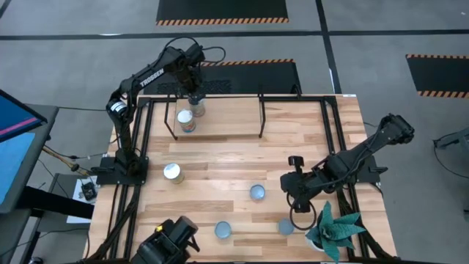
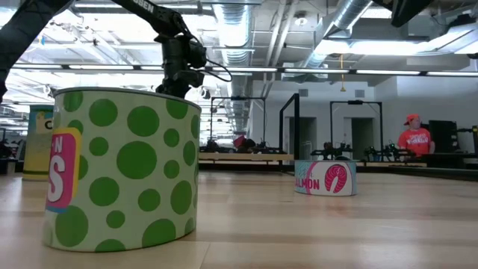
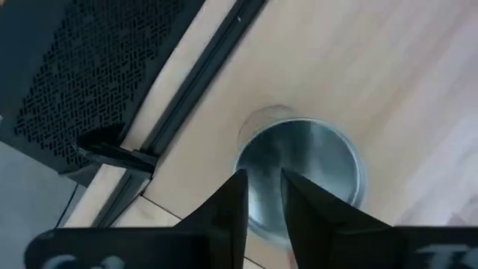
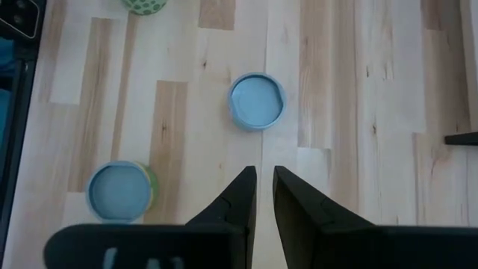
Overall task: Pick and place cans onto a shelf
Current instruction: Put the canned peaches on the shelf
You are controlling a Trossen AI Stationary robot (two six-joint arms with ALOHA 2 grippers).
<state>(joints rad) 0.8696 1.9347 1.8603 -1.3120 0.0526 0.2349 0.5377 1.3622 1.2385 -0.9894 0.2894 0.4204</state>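
Left gripper [image 1: 194,94] sits at the upper left of the high view, nose down over a small cylindrical tin with a silvery round top [image 1: 196,110]. In the left wrist view its two dark fingers [image 3: 228,205] stand narrow, with only a slit between them, tips over the near rim of that tin. We cannot tell whether they pinch the rim or are clear of it.

That tin stands at the left end of the low light-wood shelf on thin black legs [image 1: 227,117]. Just beside it, toward frame bottom, is a second tin with a pale top [image 1: 186,122], also on the shelf.

We count four more tins on the big wooden tabletop [image 1: 220,169], well apart from one another:
- A cream-topped yellow tin [image 1: 172,172] left of centre.
- A blue-grey-topped tin [image 1: 257,192] right of centre.
- A bottom-left tin [image 1: 223,230] and a bottom-right tin [image 1: 286,226] near the lower edge.

Right gripper [image 1: 289,192] is at lower right, pointing toward frame left at the blue-grey-topped tin, apart from it. In the right wrist view its fingers [image 4: 237,196] are also narrow, with nothing between them and bare wood underneath.

A green spiky plant [image 1: 335,227] stands in the bottom right corner, near the bottom-right tin.

In the low view a green-dotted tin fills the left foreground. A squat tin with a pink salmon label [image 2: 325,178] stands farther back, right of centre. A person in a red shirt [image 2: 413,138] is in the room at far right.
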